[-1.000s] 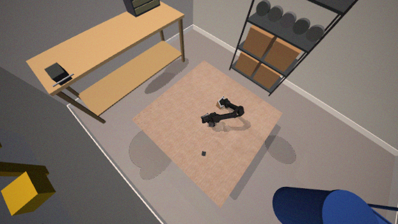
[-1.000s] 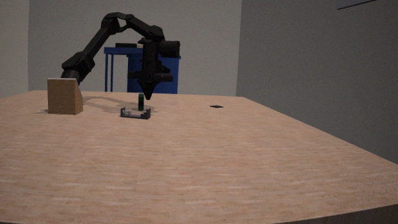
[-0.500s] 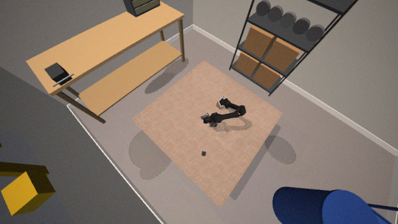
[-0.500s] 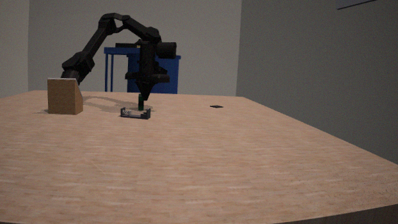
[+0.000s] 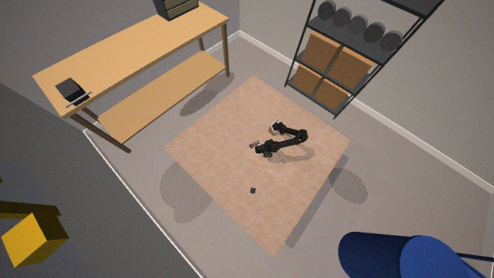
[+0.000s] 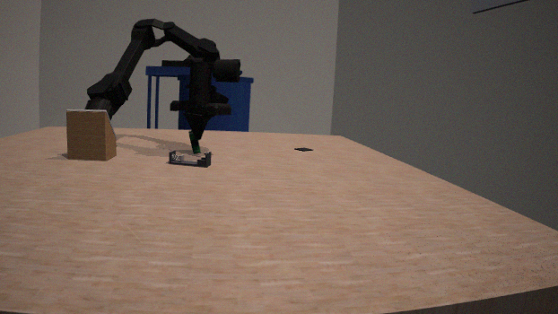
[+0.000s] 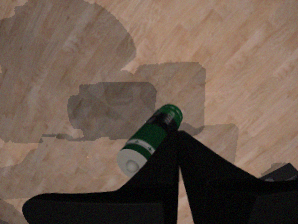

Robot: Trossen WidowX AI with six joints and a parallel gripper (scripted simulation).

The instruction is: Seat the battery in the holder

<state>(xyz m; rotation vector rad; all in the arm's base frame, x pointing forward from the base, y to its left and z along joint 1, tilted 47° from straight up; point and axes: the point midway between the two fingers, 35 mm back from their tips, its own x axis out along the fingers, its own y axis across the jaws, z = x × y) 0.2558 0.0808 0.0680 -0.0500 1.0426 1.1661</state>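
The green battery (image 6: 195,144) (image 7: 149,137) leans tilted just behind the black holder (image 6: 188,161) (image 5: 254,144), its lower end on the wooden table near the holder's right end. The holder looks empty, with its spring at the left end. My gripper (image 6: 196,133) (image 7: 176,137) (image 5: 262,151) points straight down, with its fingers shut together. The fingertips are at the battery's upper end, beside it and not around it. In the wrist view the battery lies slanted to the left of the closed fingertips.
A brown wedge block (image 6: 90,135) (image 5: 273,128) stands at the arm's base, left of the holder. A small black flat piece (image 6: 303,149) (image 5: 252,191) lies farther off on the table (image 6: 314,233). A blue bin (image 6: 233,103) stands behind the table.
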